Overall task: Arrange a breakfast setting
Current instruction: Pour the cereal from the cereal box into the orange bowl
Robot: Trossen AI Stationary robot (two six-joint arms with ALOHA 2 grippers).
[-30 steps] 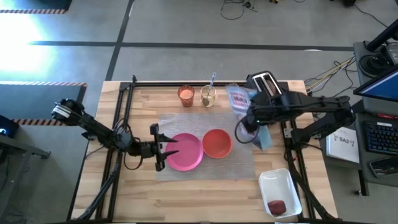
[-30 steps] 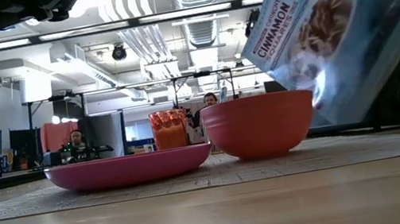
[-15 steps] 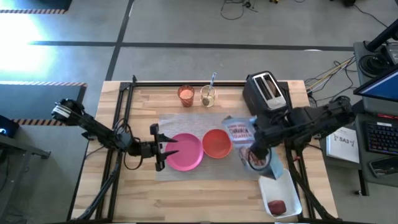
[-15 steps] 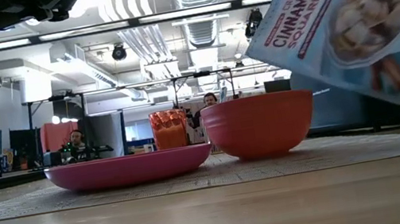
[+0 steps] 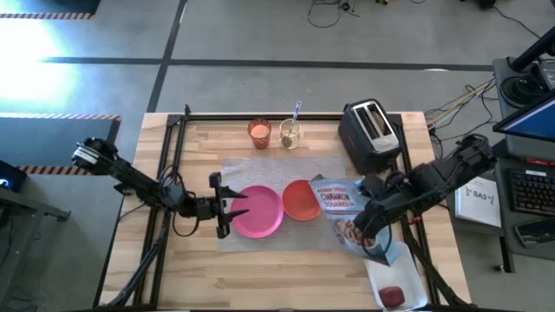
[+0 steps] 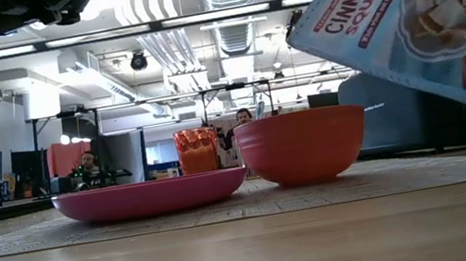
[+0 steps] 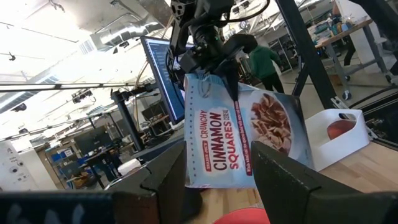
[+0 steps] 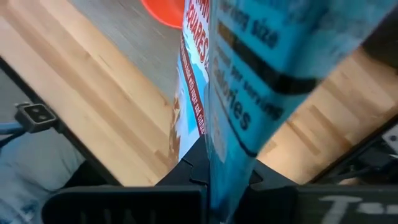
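The right tool (image 5: 375, 227) is clamped tight on the top edge of a blue cereal bag (image 5: 347, 218), which hangs tilted in the air just beside the orange-red bowl (image 5: 300, 199), over the right part of the grey mat (image 5: 260, 166). The step in hand looks like filling the bowl: the bag is up and slanted, but its mouth is not yet over the bowl, and no cereal shows in it. The pink plate (image 5: 257, 211) lies on the mat touching the bowl on its left, and the left tool (image 5: 222, 205) waits at the plate's left edge with its jaws parted and holding nothing. At the back of the tabletop (image 5: 208, 269) stand the small orange cup (image 5: 259, 132) and a glass holding cutlery (image 5: 290, 133), with a black toaster (image 5: 371, 133) to their right; the red apple (image 5: 393, 296) sits in a white tray (image 5: 386, 264) at the near right corner. Next, the bag's open end probably has to come over the bowl's middle and tip further, slowly, so the squares fall inside and not onto the mat. No toast slice can be seen.
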